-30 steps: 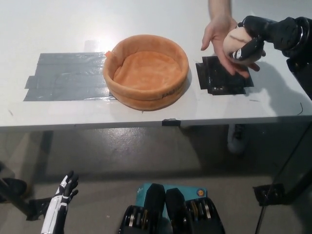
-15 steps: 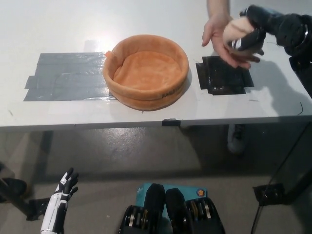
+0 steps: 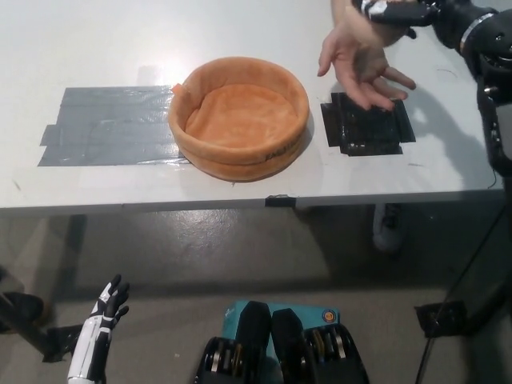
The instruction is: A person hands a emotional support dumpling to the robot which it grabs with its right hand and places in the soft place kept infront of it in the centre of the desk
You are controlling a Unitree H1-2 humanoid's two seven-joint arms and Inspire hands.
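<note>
The black right hand (image 3: 398, 10) has risen since a moment ago and now sits at the very top edge of the view, lifted clear of the person's hand (image 3: 358, 58), which stays behind palm-up with nothing on it. The dumpling is barely visible now: only a sliver of something pale shows under the black fingers (image 3: 382, 11) at the frame edge, so I cannot tell for sure how they are set or which way the dumpling's long axis runs. The round orange soft basket (image 3: 239, 117) sits in the middle of the white surface (image 3: 96, 48), open side up, its padded floor bare and nothing inside it. To its left a wide patch of grey tape (image 3: 108, 126) lies flat on the surface, reaching up to the basket's wall; to its right a smaller patch of black tape (image 3: 368, 124) lies just beneath the person's outstretched fingertips. The person's hand hangs between the robot's right hand and the basket, over the black tape. The white left hand (image 3: 108, 308) hangs low at the lower left, below the surface edge and well apart from everything, fingers spread and holding nothing.
</note>
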